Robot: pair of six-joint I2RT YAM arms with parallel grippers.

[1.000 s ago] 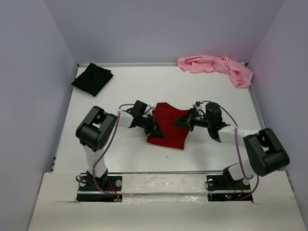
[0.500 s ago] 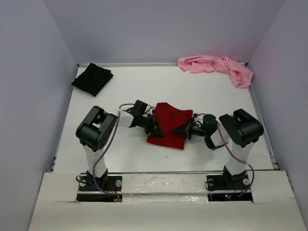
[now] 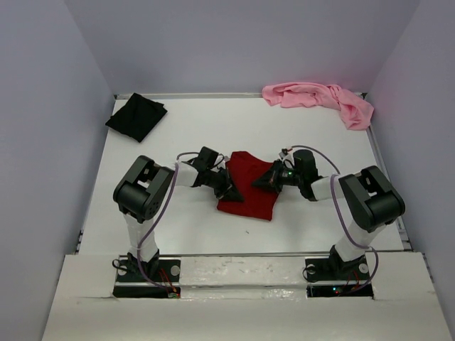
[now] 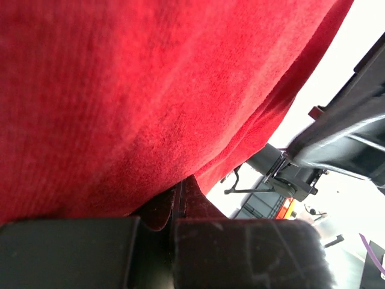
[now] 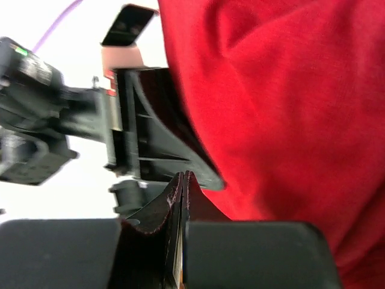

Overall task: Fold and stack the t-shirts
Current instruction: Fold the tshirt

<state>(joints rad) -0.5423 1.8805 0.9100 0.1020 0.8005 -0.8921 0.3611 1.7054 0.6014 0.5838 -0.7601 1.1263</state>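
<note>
The dark red t-shirt (image 3: 249, 190) lay mid-tabletop (image 3: 199, 138), between both arms, partly folded into a rough rectangle. The left end effector (image 3: 227, 189) was pressed together, resting on the shirt; the right end effector (image 3: 265, 182) was likewise closed, above its middle. The black t-shirt (image 3: 136, 117) sat at the far left corner as a compact shape, apparently already folded. The light pink t-shirt (image 3: 320, 99) lay crumpled at the far right corner, unfolded. Judged progress: roughly one shirt finished; the red fold in hand; the pink shirt and all stacking not yet done.
</note>
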